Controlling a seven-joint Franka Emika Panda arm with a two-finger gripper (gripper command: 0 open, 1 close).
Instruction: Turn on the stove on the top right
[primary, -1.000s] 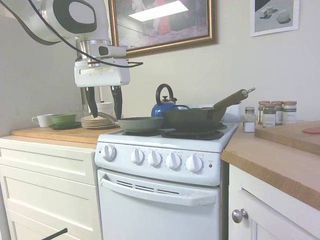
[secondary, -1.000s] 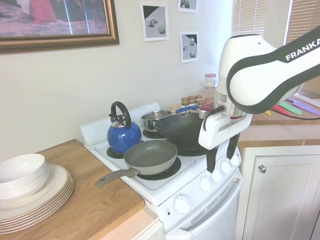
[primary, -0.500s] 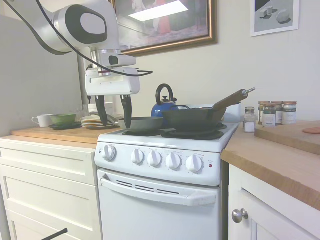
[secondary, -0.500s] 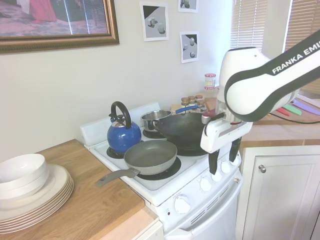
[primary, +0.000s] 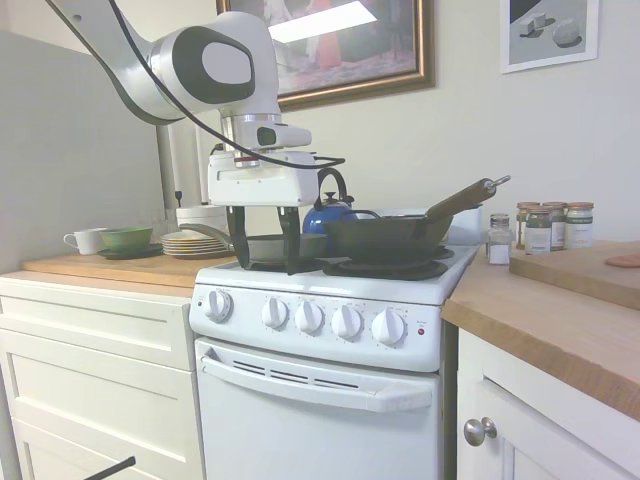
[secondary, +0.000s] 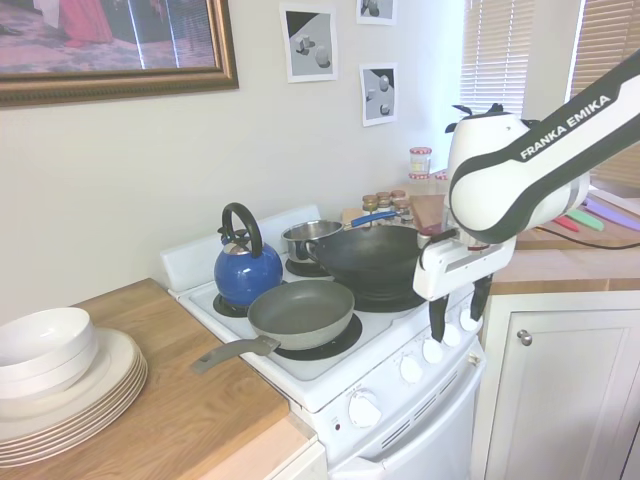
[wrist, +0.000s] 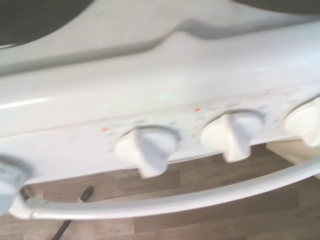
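- My gripper (primary: 264, 255) hung with its jaws spread wide and nothing between them, fingers pointing down over the front edge of the stove (primary: 330, 385).
- From the first outside camera I saw the fingers in front of the grey frying pan (primary: 275, 245), above the knobs (primary: 309, 317) at the left-middle of the row.
- The second outside camera showed what the first did not: the gripper (secondary: 457, 318) stood out in front of the control panel, its fingertips well above the knobs (secondary: 433, 350) at the far end of the row.
- Only the wrist camera looked straight down on the panel: knobs (wrist: 147, 148) side by side, blurred, with the oven handle (wrist: 165, 202) below them and wood floor (wrist: 210, 175) behind.
- Farther out on the burners sat the blue kettle (secondary: 246, 265), a black wok (secondary: 372, 262) and a small steel pot (secondary: 312, 240).
- A stack of plates (secondary: 70, 395) lay on the wooden counter (secondary: 190, 400) beside the stove.
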